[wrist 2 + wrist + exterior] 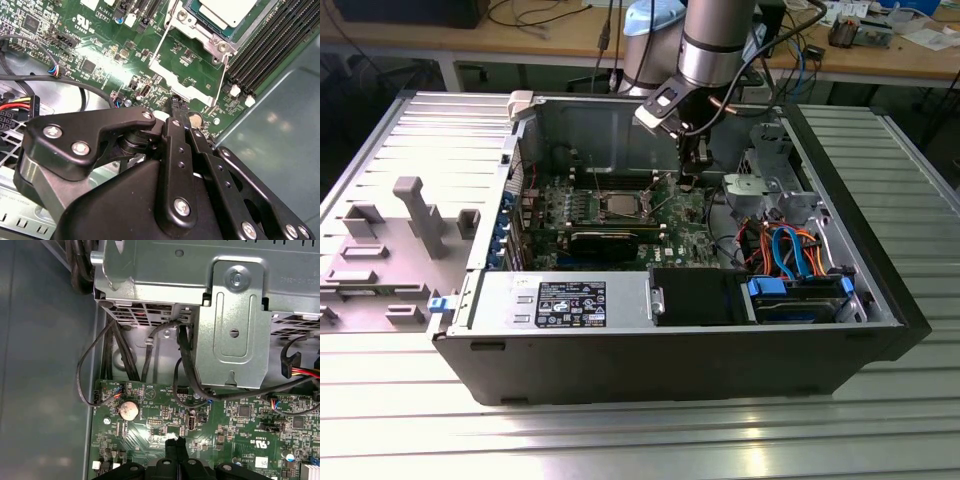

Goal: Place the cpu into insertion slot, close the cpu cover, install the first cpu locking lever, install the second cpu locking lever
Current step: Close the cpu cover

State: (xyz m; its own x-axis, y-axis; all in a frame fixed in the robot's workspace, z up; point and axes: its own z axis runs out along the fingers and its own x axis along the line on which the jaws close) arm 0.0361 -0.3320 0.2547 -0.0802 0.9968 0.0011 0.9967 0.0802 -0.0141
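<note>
Small square silver-topped cpu [227, 10] lies seated in the silver-rimmed insertion slot [219, 46] on the green motherboard [165, 425]. Black two-fingered gripper [174, 106] hangs over the board near the slot, clear of it, tips pressed together, empty. Judgement: placement reads done. Closing and latching appear outstanding and call for a fine approach to thin metal parts.

A ribbed aluminium bench [620, 440] spreads out below the end effector [687, 182], with glare streaking its near edge. Beyond the end effector runs a wooden desk [410, 38] strewn with cables [535, 12], with dark shadow beneath it.
</note>
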